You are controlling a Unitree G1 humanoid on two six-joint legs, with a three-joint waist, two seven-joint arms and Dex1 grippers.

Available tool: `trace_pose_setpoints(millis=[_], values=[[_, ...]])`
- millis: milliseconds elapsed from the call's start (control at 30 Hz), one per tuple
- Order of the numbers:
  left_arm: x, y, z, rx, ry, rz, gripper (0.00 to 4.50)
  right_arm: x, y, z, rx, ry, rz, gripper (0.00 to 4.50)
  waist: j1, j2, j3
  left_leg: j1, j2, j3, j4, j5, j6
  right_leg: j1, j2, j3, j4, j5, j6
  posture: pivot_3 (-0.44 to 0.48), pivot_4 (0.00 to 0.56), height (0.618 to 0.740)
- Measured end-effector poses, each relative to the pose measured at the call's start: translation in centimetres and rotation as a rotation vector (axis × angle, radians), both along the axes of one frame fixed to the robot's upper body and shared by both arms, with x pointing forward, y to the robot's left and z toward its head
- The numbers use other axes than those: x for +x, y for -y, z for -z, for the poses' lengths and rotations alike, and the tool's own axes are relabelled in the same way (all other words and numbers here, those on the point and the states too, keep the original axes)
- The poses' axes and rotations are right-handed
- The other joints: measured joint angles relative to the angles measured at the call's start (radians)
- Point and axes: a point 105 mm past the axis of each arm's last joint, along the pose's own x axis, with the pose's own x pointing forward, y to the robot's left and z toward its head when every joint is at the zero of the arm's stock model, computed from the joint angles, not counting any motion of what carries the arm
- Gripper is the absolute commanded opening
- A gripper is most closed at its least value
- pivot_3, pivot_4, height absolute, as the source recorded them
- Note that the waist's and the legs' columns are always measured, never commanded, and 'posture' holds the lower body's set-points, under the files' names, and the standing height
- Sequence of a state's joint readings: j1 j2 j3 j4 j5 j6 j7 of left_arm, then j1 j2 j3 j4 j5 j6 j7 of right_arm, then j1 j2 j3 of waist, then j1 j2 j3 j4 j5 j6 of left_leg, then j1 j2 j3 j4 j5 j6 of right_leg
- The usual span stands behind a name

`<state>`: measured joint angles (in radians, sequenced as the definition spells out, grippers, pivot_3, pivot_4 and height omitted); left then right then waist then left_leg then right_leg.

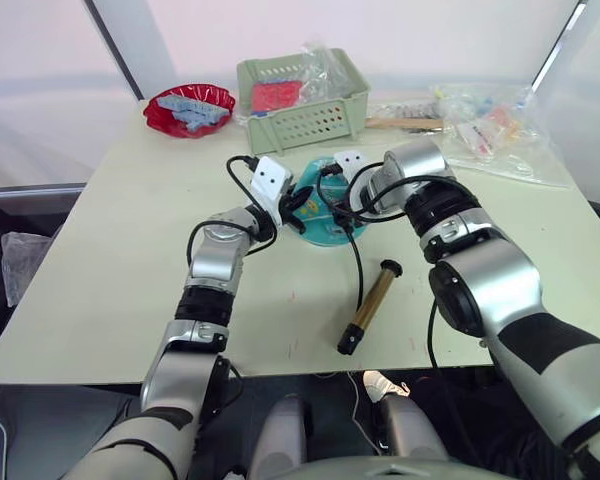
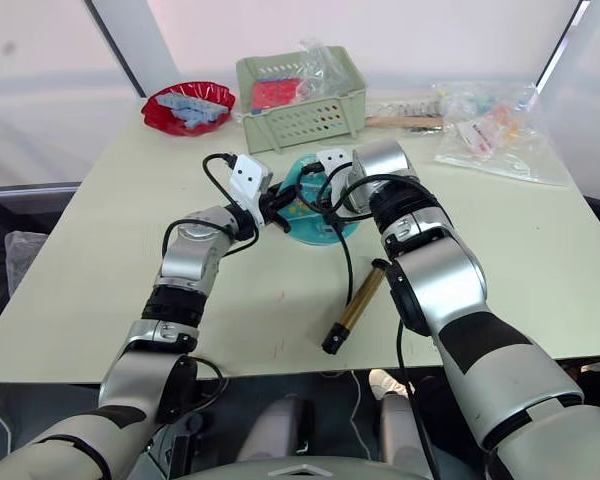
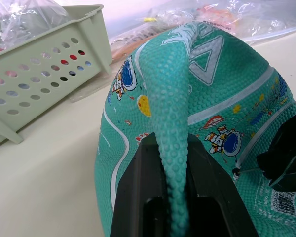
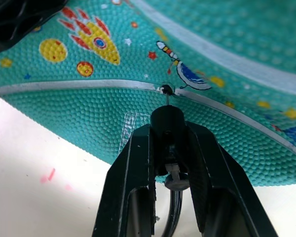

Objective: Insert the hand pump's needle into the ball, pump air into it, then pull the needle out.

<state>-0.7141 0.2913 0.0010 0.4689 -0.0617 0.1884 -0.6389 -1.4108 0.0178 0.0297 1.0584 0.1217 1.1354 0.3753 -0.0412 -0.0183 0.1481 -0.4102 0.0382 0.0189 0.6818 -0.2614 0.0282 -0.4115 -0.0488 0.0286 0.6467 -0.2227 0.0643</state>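
Right gripper: right gripper (image 4: 170,148), low centre of the right wrist view, is pinching the needle's black fitting between both fingers, hose trailing back down between them.
Needle: the needle (image 4: 166,98) shows as a thin pin, its tip right at the small dark valve hole on the white line of the ball (image 4: 197,59). Looks like contact, entry just beginning.
Left gripper: left gripper (image 3: 173,197), bottom centre of the left wrist view, is clamped on a raised fold of the ball's flat skin, holding it steady.
Ball: mid-frame in the left eye view, on the desk (image 1: 130,260) between the two grippers, below the green basket (image 1: 302,98).
Pump: the pump (image 1: 370,304) lies on the desk lower right of the ball, untouched, hose looping up to the right gripper.
Doing it well: drive the pin straight along its own line into the hole, no sideways load. The skin is slack, so I judge the left gripper's pinch must hold firm or the valve will dent away.
Hard to see: whether the tip is inside the valve or only resting on it, I can't tell. The arms cover the valve in both eye views.
Far edge: red bowl (image 1: 190,108) upper left, plastic bags (image 1: 495,130) upper right, well apart.
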Motion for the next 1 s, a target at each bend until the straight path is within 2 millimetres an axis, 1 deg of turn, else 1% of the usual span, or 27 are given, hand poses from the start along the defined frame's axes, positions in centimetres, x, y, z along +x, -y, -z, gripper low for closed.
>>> trace_pose_setpoints(millis=[233, 333, 567, 1000], values=[[-0.02, -0.14, 0.19, 0.002, -0.005, -0.005, 0.03, 0.19, -0.29, 0.5, 0.009, 0.007, 0.001, 0.36, -0.002, 0.0, -0.001, 0.004, 0.0, 0.0, -0.002, 0.0, 0.0, 0.003, 0.0, 0.001, 0.0, 0.0, -0.001, 0.0, 0.15, 0.736], [-0.04, -0.21, 0.32, 0.007, -0.008, -0.008, 0.03, 0.19, -0.48, 0.69, -0.001, 0.015, -0.012, 0.36, -0.003, 0.0, -0.001, 0.013, 0.0, 0.001, -0.007, 0.0, 0.0, 0.008, 0.0, 0.002, -0.002, -0.001, -0.001, 0.0, 0.15, 0.736], [0.0, -0.32, 0.34, 0.014, -0.005, -0.013, 0.03, 0.19, -0.63, 0.73, -0.045, 0.049, -0.081, 0.36, -0.003, 0.0, -0.002, 0.014, 0.0, 0.0, -0.009, 0.0, 0.0, 0.008, 0.001, 0.002, -0.001, -0.002, -0.003, 0.0, 0.15, 0.736], [0.03, -0.16, 0.35, 0.011, 0.004, -0.004, 0.03, 0.21, 0.34, 0.42, -0.083, 0.102, -0.199, 0.36, 0.003, 0.002, -0.001, 0.012, -0.001, 0.0, -0.009, 0.0, -0.001, 0.007, 0.0, 0.002, -0.002, -0.002, -0.003, 0.0, 0.15, 0.736]])
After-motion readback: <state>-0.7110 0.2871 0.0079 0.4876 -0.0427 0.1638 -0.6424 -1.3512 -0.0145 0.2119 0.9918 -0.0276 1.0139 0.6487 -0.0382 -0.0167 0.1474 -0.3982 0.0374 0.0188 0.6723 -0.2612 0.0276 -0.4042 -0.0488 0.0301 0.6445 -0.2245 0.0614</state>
